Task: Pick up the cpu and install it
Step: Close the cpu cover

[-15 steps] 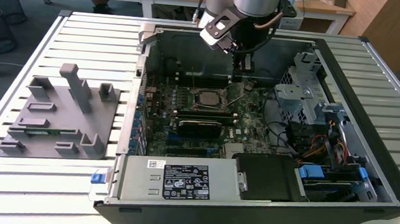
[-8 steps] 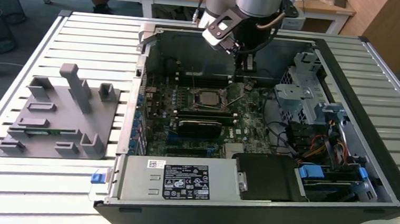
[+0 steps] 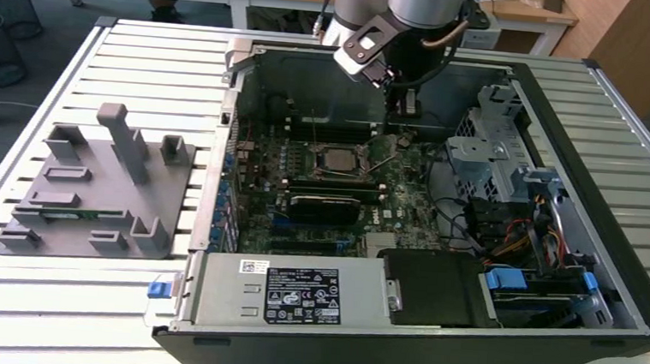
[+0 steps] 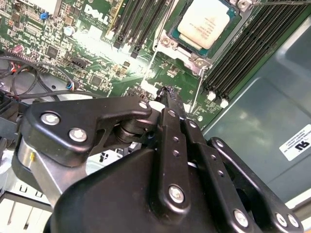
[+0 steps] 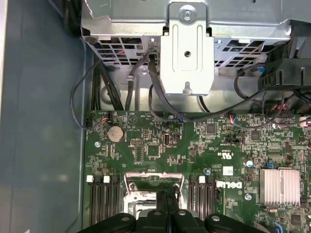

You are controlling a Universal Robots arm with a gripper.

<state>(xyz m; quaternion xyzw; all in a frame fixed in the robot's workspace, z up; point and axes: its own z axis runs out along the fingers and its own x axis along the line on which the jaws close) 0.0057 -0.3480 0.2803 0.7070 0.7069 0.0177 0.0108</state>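
Open computer case [image 3: 629, 255] takes the worktop's [image 3: 139, 57] middle and the exterior view's right side. A grey fixture [image 3: 95, 192] sits near the worktop's edge on the exterior view's left.

The cpu [image 3: 337, 158] is not in the gripper. It lies flat in the socket on the motherboard [image 5: 155, 145], mid-board, toward the worktop's far edge. In the second wrist view its silver top [image 4: 210, 23] shows through the metal socket frame [image 4: 171, 41], square to it with no corner riding up.

The gripper [image 3: 404, 110] hangs inside the case, just beside the socket on the side toward the exterior view's right. In both wrist views the fingers [image 4: 170, 126] are pressed together and pinch nothing. The tip [image 5: 167, 196] sits low over the socket frame's edge [image 5: 153, 178]. A thin bright wire by the socket [image 3: 385, 156] looks like the retention lever, standing up at a slant. Cannot tell if the tip touches it.

Judgement: chip placed, and the step in hand looks like locking the socket. To do it well:
- Press with the closed tip on the lever only, never on the chip top.
- Push slow and straight, following the lever's arc.
- Keep clear of the memory slots [image 4: 243, 46] next to the socket.
- A sideways slip could scrape the board or bend the wire.
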